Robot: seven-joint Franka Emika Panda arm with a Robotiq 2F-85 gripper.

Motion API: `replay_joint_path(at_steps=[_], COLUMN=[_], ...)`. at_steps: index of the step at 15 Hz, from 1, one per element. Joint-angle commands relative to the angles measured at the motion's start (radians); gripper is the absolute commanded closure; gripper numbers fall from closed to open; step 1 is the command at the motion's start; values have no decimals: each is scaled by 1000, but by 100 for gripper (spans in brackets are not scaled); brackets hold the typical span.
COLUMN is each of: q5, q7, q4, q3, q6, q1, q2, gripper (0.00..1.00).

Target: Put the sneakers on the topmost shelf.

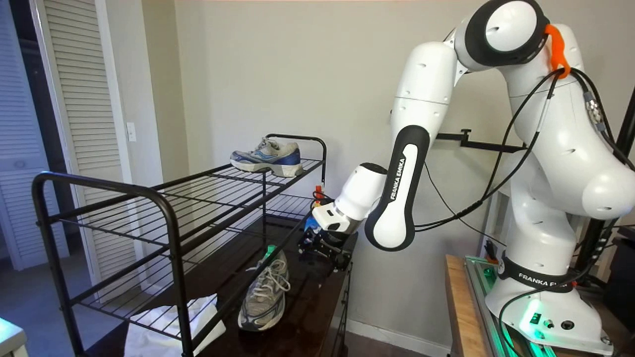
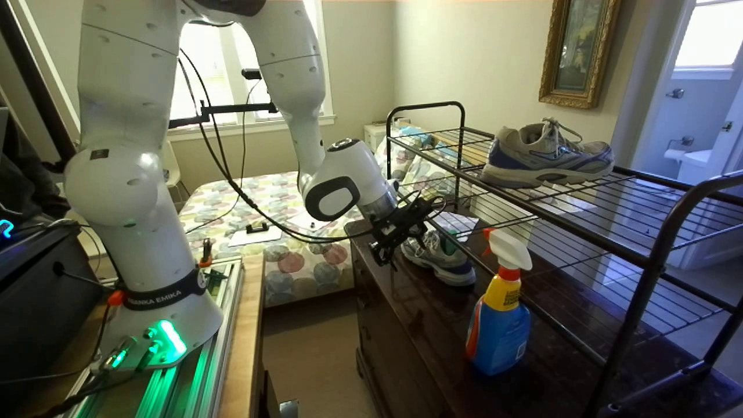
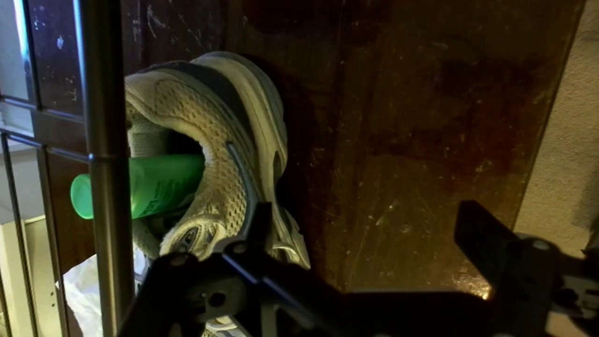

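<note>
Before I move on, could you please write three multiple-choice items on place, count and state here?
1. The sneaker with a green object in its opening rests on the: A) bed; B) floor; C) dresser.
2. Sneakers on the topmost shelf: A) none; B) one; C) two.
3. The gripper is: A) open; B) shut, empty; C) shut on a sneaker.

1 C: both exterior views show it down there.
2 B: only the upper sneaker sits there.
3 A: its fingers stand wide apart in the wrist view.
</note>
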Motion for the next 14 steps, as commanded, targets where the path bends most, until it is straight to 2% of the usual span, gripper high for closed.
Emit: replay_joint_path(at_steps=[1, 4, 5, 6, 8, 9, 10, 12, 14], q5=[-31, -26, -54, -54, -68, -48, -60, -19, -5], q7=[50, 72, 67, 75, 80, 93, 114, 118, 113], q4=[70, 102, 93, 72, 75, 84, 88, 102, 113], q3=[-46, -63, -58, -65, -67, -84, -61, -93, -96], q6=[43, 42, -27, 13, -7, 59, 85, 168, 192], q1=[65, 89, 78, 82, 82, 93, 62, 91, 90], q2=[80, 104, 81, 70, 72, 95, 97, 123, 136], gripper=[0, 0, 0, 0, 0, 0, 0, 0, 0])
